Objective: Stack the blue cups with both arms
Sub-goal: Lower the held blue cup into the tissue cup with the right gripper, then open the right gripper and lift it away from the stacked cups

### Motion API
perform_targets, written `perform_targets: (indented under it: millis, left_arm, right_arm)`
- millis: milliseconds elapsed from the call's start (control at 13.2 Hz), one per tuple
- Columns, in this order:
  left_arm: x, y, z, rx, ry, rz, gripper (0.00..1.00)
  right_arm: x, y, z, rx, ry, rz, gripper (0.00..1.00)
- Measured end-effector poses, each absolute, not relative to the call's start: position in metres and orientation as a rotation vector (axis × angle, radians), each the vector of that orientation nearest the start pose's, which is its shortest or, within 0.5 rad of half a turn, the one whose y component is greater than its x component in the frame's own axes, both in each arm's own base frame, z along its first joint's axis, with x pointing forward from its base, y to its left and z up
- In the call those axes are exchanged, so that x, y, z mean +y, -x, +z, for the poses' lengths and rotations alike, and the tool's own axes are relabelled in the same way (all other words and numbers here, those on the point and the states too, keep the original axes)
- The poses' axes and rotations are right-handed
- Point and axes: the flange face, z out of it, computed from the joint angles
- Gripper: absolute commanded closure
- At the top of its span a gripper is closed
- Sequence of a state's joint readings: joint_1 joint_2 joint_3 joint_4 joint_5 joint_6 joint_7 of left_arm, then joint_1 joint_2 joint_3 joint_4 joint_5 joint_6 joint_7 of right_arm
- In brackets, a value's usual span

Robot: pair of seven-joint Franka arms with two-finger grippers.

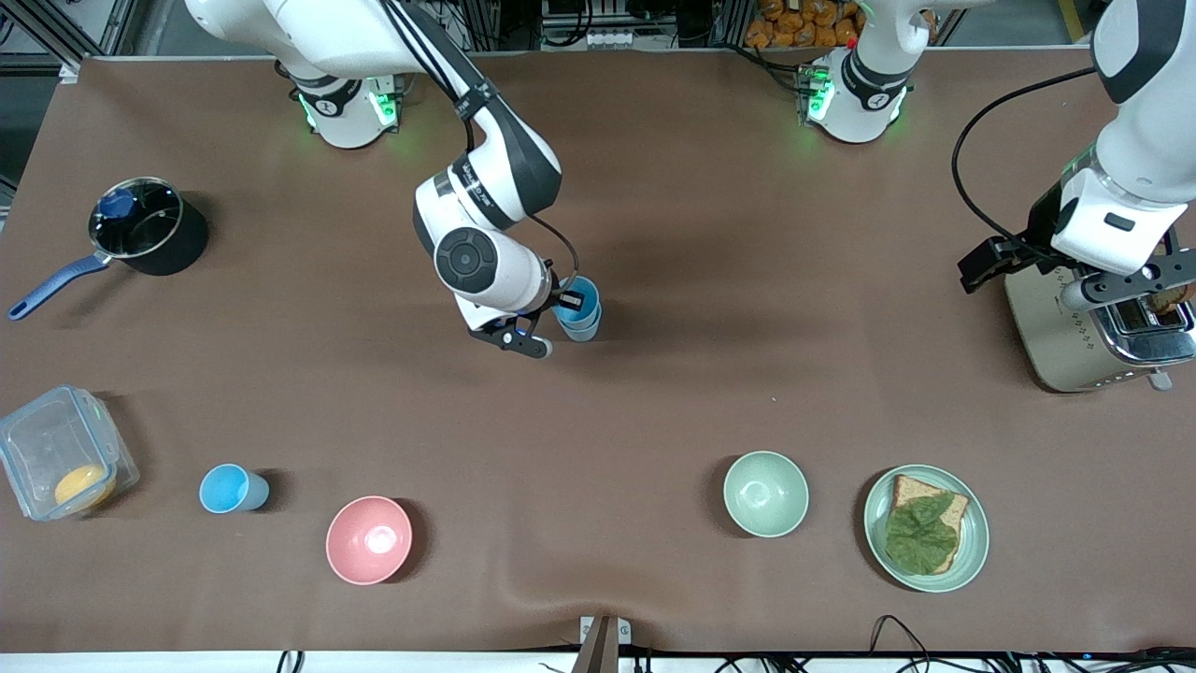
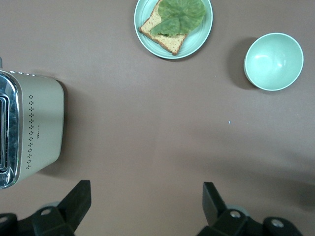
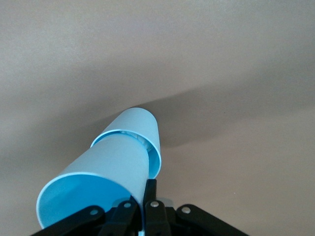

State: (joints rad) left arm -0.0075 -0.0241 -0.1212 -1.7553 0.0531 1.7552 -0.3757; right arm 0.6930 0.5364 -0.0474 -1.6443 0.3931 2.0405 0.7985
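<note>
the desk (image 1: pixel 710 280) is covered in brown cloth. the right arm reaches to its middle, and the right end effector (image 1: pixel 568 301) is pinched shut on the rim of the upper blue cup (image 3: pixel 93 184), one finger inside and one outside, as the right wrist view shows. that cup sits nested in a lower blue cup (image 3: pixel 142 129), which appears to rest on the desk at the centre. a lone blue cup (image 1: pixel 232 489) stands well apart toward the right arm's end of the desk, nearer to the front camera, between a clear food box (image 1: pixel 61 465) and the pink bowl (image 1: pixel 369 539).

the left end effector (image 2: pixel 145 204) hangs spread wide and empty over bare cloth beside the toaster (image 2: pixel 29 128); that arm waits.

these cups look like thin, light plastic: easy to lift, easy to tip or skid on the cloth, and smooth enough to slip from a loose pinch. the wall probably flexes a little, so a gentle grip across the rim seems the safest hold. the taper should guide one cup into another, but nested cups may stick and lift together.

in the front view the right wrist hides most of the pair. how deep the upper cup is seated, and whether the lower cup's base truly touches the desk, i cannot tell. the left end effector's finger bases are cut off in its wrist view.
</note>
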Motion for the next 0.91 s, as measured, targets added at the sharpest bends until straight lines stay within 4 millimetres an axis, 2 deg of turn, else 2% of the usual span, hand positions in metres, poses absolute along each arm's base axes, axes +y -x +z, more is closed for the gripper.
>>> perform_targets:
  millis: [76, 152, 228, 303, 531, 683, 759, 910]
  left_arm:
    - [-0.069, -0.553, 0.567, -0.363, 3.072, -0.056, 0.0]
    - [-0.07, -0.553, 0.567, -0.359, 3.072, -0.056, 0.0]
    - [-0.072, -0.553, 0.566, -0.356, 3.072, -0.055, 0.0]
    - [-0.073, -0.552, 0.566, -0.352, 3.073, -0.055, 0.0]
    - [-0.082, -0.551, 0.566, -0.327, 3.075, -0.055, 0.0]
    - [-0.085, -0.551, 0.566, -0.32, 3.076, -0.055, 0.0]
    - [-0.085, -0.551, 0.566, -0.32, 3.076, -0.055, 0.0]
    - [-0.084, -0.551, 0.566, -0.32, 3.076, -0.055, 0.0]
  right_arm:
    - [0.422, -0.519, 0.295, 0.519, 2.916, 0.462, 0.96]
    - [0.422, -0.519, 0.295, 0.52, 2.916, 0.463, 0.72]
    - [0.422, -0.52, 0.295, 0.522, 2.916, 0.462, 0.23]
    - [0.421, -0.52, 0.295, 0.526, 2.916, 0.461, 0.0]
    - [0.414, -0.527, 0.298, 0.547, 2.912, 0.45, 0.0]
    - [0.395, -0.541, 0.31, 0.551, 2.916, 0.456, 0.0]
    - [0.376, -0.551, 0.321, 0.507, 2.941, 0.449, 0.0]
    - [0.322, -0.572, 0.345, 0.37, 3.008, 0.44, 0.0]
